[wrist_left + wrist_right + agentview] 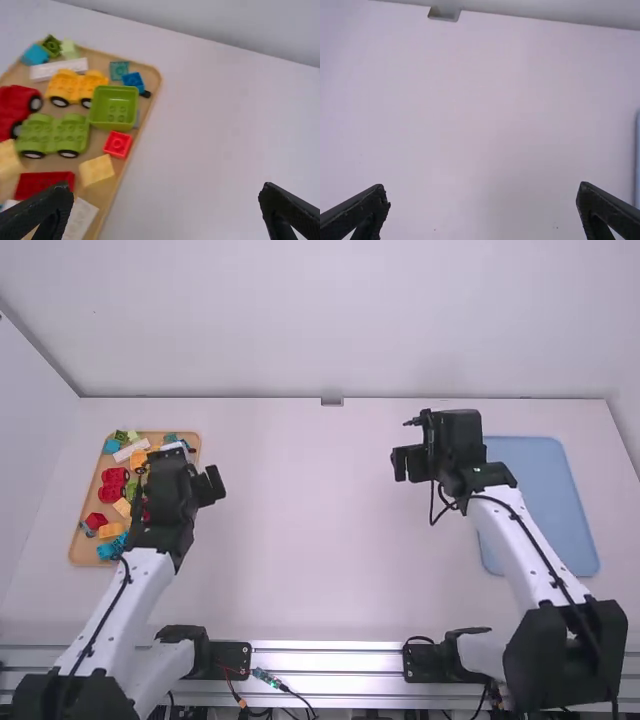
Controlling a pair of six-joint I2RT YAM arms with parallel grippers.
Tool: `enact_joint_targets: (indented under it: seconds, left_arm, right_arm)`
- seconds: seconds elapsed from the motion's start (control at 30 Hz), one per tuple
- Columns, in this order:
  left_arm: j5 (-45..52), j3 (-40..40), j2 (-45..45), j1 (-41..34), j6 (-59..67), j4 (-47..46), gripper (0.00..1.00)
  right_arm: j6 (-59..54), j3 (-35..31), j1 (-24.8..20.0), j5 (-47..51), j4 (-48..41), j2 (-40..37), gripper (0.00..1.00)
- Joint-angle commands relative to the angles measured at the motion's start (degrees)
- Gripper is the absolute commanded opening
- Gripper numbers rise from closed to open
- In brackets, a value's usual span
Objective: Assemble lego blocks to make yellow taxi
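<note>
My left gripper (210,485) is above the right edge of the wooden tray (78,552); in the left wrist view the gripper (164,212) stands open and empty. The same view shows, on the tray, a yellow wheeled base (75,89), a green wheeled base (52,134), a red vehicle piece (12,110), a green open box (115,107), a small red brick (118,144) and a pale yellow block (96,170). Over the table, left of the blue mat, is my right gripper (407,463); seen from its wrist, the gripper (482,210) is open, nothing between its fingers.
A blue mat (545,500) lies at the table's right side, partly under the right arm. White table surface (310,520) spans between the arms. A small grey bracket (332,401) sits at the back edge, before the wall.
</note>
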Motion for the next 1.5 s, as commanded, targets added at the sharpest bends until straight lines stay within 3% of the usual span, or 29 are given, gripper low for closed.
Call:
enact_joint_targets:
  seconds: [0.0,0.27,0.63,0.77,1.0,1.2,1.47]
  left_arm:
    - [-7.02,6.03,2.47,0.42,1.22,-3.41,0.99]
    - [-7.02,21.00,15.19,5.70,1.87,-14.71,0.99]
    - [4.41,44.96,35.50,19.45,5.50,-29.49,0.99]
    - [12.32,54.34,43.21,22.99,13.07,-32.00,0.99]
    - [14.20,66.51,53.16,26.23,26.22,-36.41,0.99]
    - [14.34,71.38,58.32,26.34,43.51,-37.33,0.99]
    - [16.72,71.52,62.34,25.88,63.01,-37.53,0.99]
  right_arm:
    - [-0.79,3.23,0.35,0.09,-1.31,2.01,0.99]
    - [-0.74,4.00,-0.81,-0.09,-1.25,7.32,0.99]
    - [-0.74,4.15,-2.93,-0.09,-1.62,8.37,0.99]
    - [-2.27,4.15,-2.89,-0.09,-1.68,8.37,0.99]
    - [-4.37,4.13,-3.02,-0.07,-3.04,8.37,0.99]
    - [-5.75,4.13,-2.89,0.00,-2.71,8.37,0.99]
    - [-6.71,4.13,-2.89,-0.09,-3.98,8.37,0.99]
